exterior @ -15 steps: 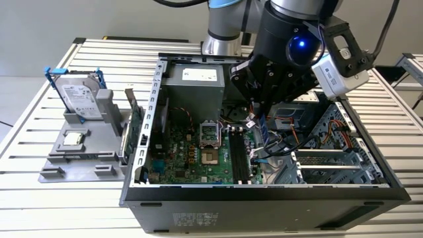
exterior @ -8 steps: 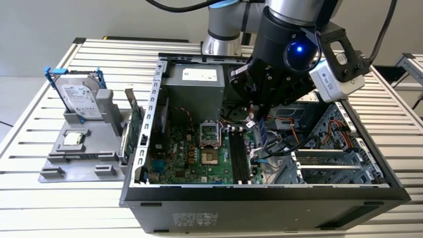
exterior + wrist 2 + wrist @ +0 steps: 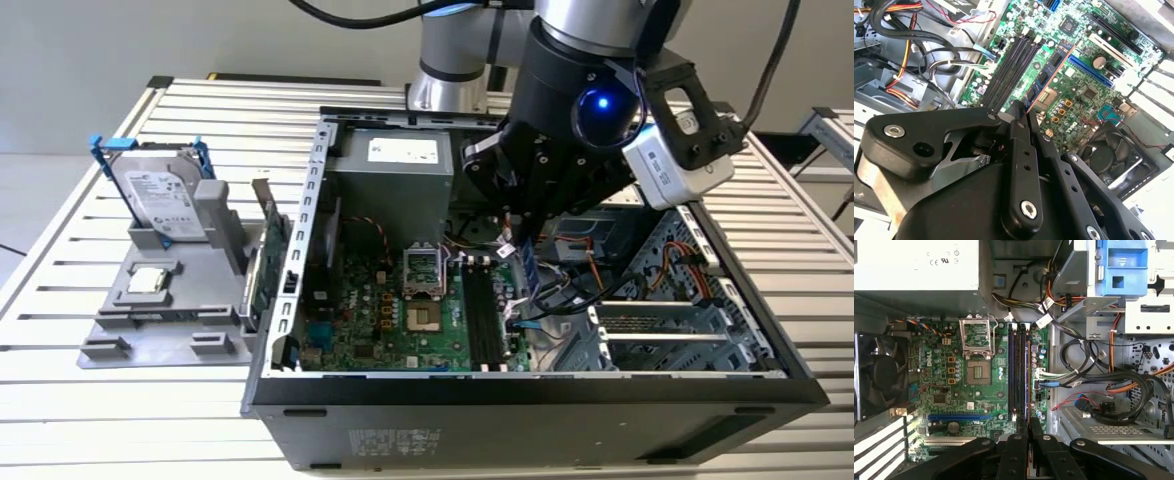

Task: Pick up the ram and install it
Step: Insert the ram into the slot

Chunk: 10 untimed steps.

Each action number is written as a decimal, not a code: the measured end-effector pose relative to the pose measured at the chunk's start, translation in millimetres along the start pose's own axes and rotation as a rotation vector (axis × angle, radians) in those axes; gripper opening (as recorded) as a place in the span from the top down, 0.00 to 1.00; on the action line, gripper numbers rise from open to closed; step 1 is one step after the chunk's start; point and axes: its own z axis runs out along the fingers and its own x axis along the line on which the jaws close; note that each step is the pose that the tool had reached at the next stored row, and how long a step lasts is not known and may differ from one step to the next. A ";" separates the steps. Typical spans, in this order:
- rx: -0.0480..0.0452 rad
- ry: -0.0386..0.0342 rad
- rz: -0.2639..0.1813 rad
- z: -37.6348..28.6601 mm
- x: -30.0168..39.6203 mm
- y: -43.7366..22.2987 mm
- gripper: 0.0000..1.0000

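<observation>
The ram (image 3: 529,268) hangs on edge below my gripper (image 3: 523,238), inside the open computer case (image 3: 534,385). The gripper is shut on it. In the first wrist view the ram (image 3: 1028,382) shows edge-on as a thin line. It runs out from between the fingertips (image 3: 1020,426), just beside the black memory slots (image 3: 1015,372) and along their length. In the second wrist view the stick (image 3: 1049,75) reaches out from the gripper (image 3: 1025,114) over the green motherboard (image 3: 1079,85), next to the slots (image 3: 1006,70). I cannot tell how high it is above the board.
Bundles of cables (image 3: 577,290) lie just to the exterior view's right of the slots. The CPU socket (image 3: 424,268) and the power supply (image 3: 390,180) are on the other side. Outside the case, a hard drive (image 3: 160,200) and a green card (image 3: 271,250) stand on a grey holder.
</observation>
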 end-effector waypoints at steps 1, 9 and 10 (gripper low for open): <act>0.0001 0.0012 0.000 0.1 -0.1 0.0 1.00; 0.0005 0.0157 0.004 4.2 -0.2 0.3 1.00; 0.0005 0.0157 0.005 4.6 -0.3 0.4 1.00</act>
